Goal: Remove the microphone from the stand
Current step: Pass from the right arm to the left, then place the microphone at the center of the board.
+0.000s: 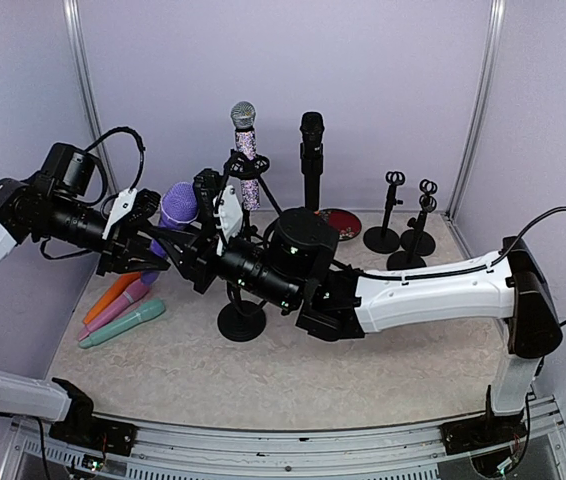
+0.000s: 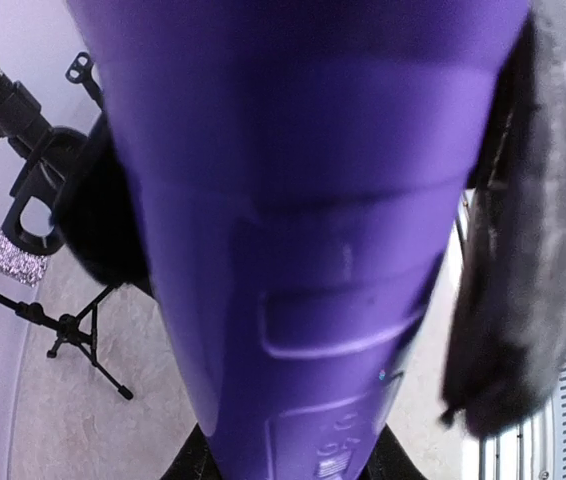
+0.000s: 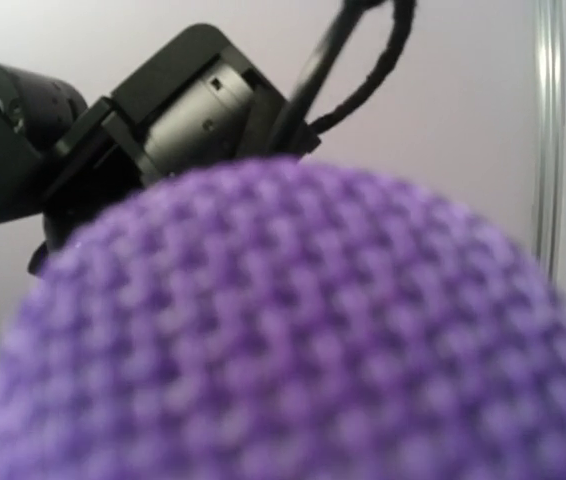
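Observation:
A purple microphone (image 1: 178,206) with a mesh head is held tilted above the table, head up and to the right. My left gripper (image 1: 151,243) is shut on its body, which fills the left wrist view (image 2: 303,200), with one dark finger (image 2: 508,300) at its right side. My right gripper (image 1: 191,258) reaches in from the right, right beside the microphone and over the round-base stand (image 1: 241,322). The mesh head (image 3: 283,330) fills the right wrist view and hides the right fingers.
A glitter microphone (image 1: 247,150) on a tripod and a black microphone (image 1: 311,150) on a stand are behind. Three empty clip stands (image 1: 388,215) (image 1: 423,225) are at the back right. Orange (image 1: 113,293), pink (image 1: 118,308) and teal (image 1: 123,325) microphones lie at the left.

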`<action>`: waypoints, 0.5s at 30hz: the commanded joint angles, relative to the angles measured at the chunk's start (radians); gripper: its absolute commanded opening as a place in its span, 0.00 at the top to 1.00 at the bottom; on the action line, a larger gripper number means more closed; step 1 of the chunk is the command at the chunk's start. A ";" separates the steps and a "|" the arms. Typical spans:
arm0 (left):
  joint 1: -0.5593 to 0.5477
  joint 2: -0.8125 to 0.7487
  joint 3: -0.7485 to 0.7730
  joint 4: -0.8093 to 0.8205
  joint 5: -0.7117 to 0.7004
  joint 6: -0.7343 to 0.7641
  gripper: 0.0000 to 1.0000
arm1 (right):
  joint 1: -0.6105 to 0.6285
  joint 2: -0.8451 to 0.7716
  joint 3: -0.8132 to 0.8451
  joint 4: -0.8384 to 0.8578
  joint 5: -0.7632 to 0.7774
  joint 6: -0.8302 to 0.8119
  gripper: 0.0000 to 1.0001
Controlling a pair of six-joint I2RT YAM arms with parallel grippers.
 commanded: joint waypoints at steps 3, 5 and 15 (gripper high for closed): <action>0.020 -0.033 -0.094 0.055 -0.180 -0.012 0.93 | 0.009 -0.111 -0.105 0.055 0.031 -0.053 0.43; 0.051 -0.049 -0.146 0.073 -0.264 0.008 0.93 | 0.009 -0.154 -0.149 0.047 0.037 -0.063 0.40; 0.308 -0.043 -0.485 0.161 -0.520 0.075 0.93 | 0.010 -0.370 -0.396 0.036 0.168 -0.083 0.36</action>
